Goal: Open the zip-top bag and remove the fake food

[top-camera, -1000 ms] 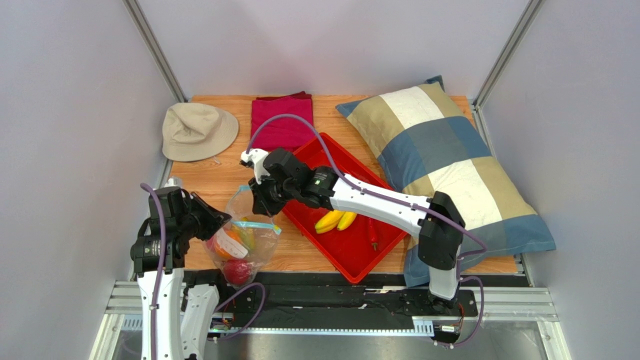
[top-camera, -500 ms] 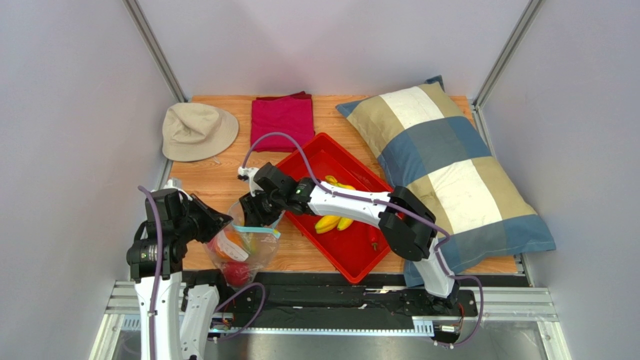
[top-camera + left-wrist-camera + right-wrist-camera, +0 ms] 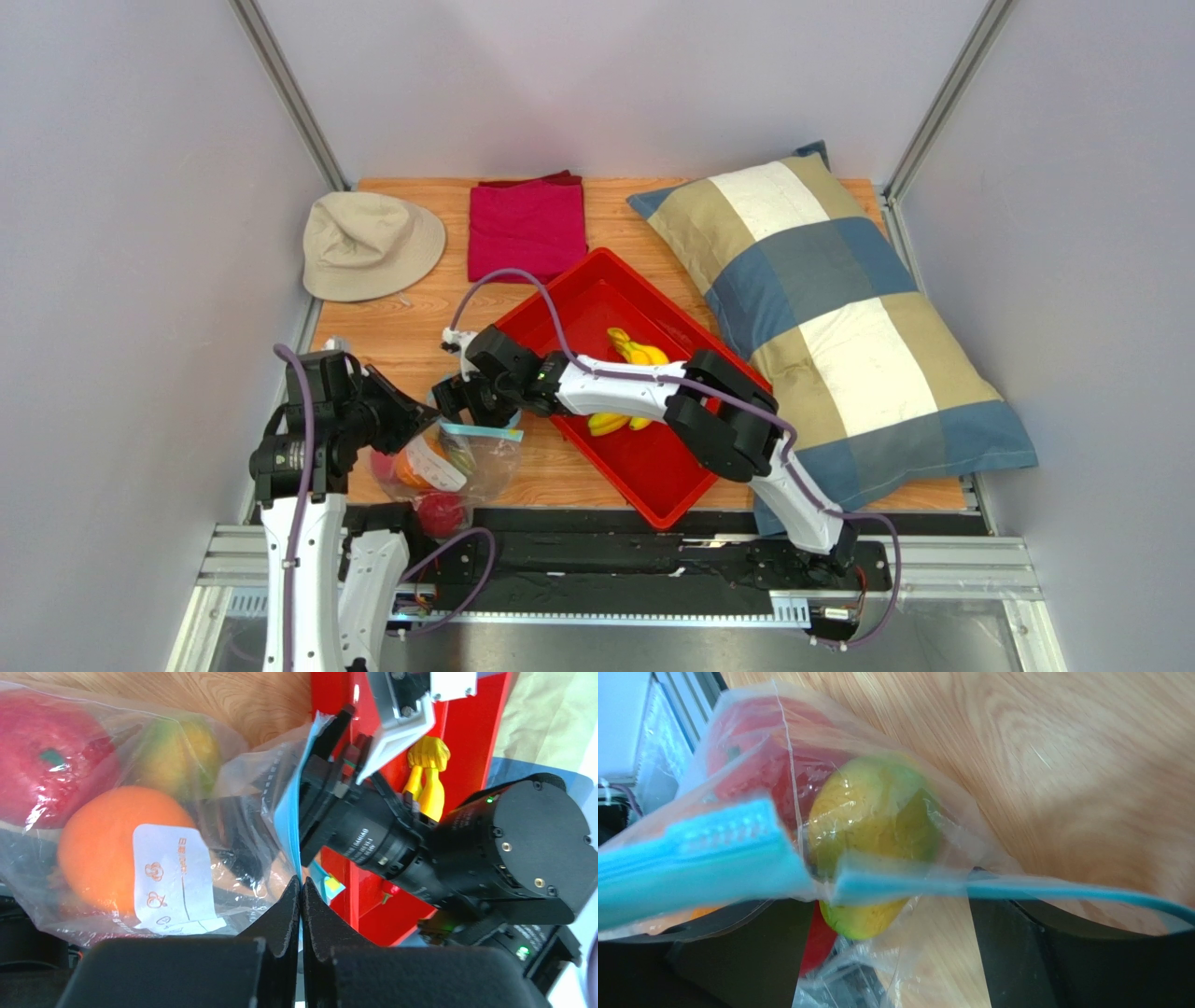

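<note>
The zip-top bag (image 3: pixel 470 469) lies at 7 o'clock on the bench (image 3: pixel 386 329), mouth open. My left jaws pinch together on its crinkly clear film. My right jaws stand apart at the ridged teal zip strip (image 3: pixel 703 861).

The glossy banana bunch (image 3: pixel 612 420) is already out, in the red tray (image 3: pixel 659 483) at the bag's 3 o'clock. 4 smooth, rounded plastic pieces are left inside: mango (image 3: pixel 871 840), orange (image 3: pixel 112 847), two red ones.

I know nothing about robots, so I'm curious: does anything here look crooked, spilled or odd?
Nothing is spilled or broken. The red tray sits crooked, one corner poking past the near edge of the table, and the checked pillow hangs over that edge too. The zip-top bag is merely crumpled.
</note>
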### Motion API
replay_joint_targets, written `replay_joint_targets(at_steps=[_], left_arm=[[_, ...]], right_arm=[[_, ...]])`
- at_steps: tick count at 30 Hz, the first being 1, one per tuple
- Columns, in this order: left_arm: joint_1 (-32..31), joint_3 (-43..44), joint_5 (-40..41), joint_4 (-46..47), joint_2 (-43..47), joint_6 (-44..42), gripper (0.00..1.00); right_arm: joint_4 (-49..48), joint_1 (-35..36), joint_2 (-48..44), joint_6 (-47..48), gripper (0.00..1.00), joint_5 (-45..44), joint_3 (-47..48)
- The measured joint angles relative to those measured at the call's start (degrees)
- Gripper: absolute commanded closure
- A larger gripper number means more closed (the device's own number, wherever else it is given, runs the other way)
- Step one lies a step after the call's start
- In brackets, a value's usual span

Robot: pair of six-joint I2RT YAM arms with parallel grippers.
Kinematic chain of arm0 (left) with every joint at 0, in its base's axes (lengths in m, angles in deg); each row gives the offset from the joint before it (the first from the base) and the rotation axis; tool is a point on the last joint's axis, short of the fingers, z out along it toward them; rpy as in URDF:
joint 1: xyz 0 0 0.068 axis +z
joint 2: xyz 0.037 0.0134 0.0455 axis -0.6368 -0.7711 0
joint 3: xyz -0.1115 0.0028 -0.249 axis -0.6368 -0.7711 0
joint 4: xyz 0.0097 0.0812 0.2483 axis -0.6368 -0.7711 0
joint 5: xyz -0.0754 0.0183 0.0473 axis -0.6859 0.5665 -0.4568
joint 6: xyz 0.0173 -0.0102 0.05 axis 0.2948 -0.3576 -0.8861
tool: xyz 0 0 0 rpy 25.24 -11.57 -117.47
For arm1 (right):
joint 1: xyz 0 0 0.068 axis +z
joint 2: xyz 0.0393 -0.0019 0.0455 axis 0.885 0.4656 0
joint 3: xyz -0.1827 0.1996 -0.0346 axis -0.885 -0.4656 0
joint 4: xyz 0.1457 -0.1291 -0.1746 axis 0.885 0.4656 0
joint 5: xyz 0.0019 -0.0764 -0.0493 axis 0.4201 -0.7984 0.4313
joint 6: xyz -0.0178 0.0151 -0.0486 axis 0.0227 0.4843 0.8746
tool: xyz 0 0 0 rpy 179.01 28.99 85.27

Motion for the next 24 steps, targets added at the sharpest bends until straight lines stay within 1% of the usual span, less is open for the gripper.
replay_joint_targets(at_steps=[2,8,10,11,12,13,15,16,17,18,19,21,24], left_arm=[[0.0,-0.6,0.1,0.5,-0.4,0.0,1.0],[0.0,-2.6,0.7,1.3,-0.3,0.0,1.0],[0.0,-3.3,1.1,1.3,0.0,-0.1,1.0],[0.0,-3.7,1.4,1.3,0.4,-0.1,1.0],[0.0,-4.0,1.6,1.3,0.8,-0.2,1.0],[0.0,-4.3,1.7,1.2,1.2,-0.2,1.0],[0.0,-4.9,1.9,0.9,1.9,-0.2,1.0],[0.0,-5.0,2.0,0.7,2.2,-0.2,1.0],[0.0,-5.0,2.0,0.5,2.3,-0.3,1.0],[0.0,-5.0,2.2,0.3,2.5,-0.4,1.0],[0.0,-5.0,2.4,0.2,2.7,-0.5,1.0],[0.0,-4.9,2.8,-0.4,3.0,-0.9,1.0],[0.0,-4.5,3.2,-1.2,3.0,-1.3,1.0]], right_arm=[[-1.2,0.2,1.6,-1.1,0.16,0.8,1.0],[-0.8,1.6,5.3,-1.0,0.15,0.1,5.0],[0.2,1.9,6.6,-0.6,0.2,-0.3,7.6],[0.5,2.0,7.2,-0.5,0.23,-0.2,8.5],[0.7,2.2,7.7,-0.3,0.33,-0.3,9.3],[0.9,2.3,7.9,-0.1,0.39,-0.3,9.6],[1.6,2.5,7.9,0.6,0.49,-0.8,9.8],[1.7,2.5,7.9,1.1,0.52,-0.9,9.8],[1.8,2.5,7.8,1.6,0.57,-0.9,9.8],[2.0,2.5,7.6,2.3,0.67,-1.0,9.7],[2.6,2.5,7.2,3.1,0.72,-1.0,9.5],[4.8,2.3,5.8,5.2,0.78,-1.0,8.6],[9.7,2.0,2.3,8.8,0.82,-1.0,6.8]])
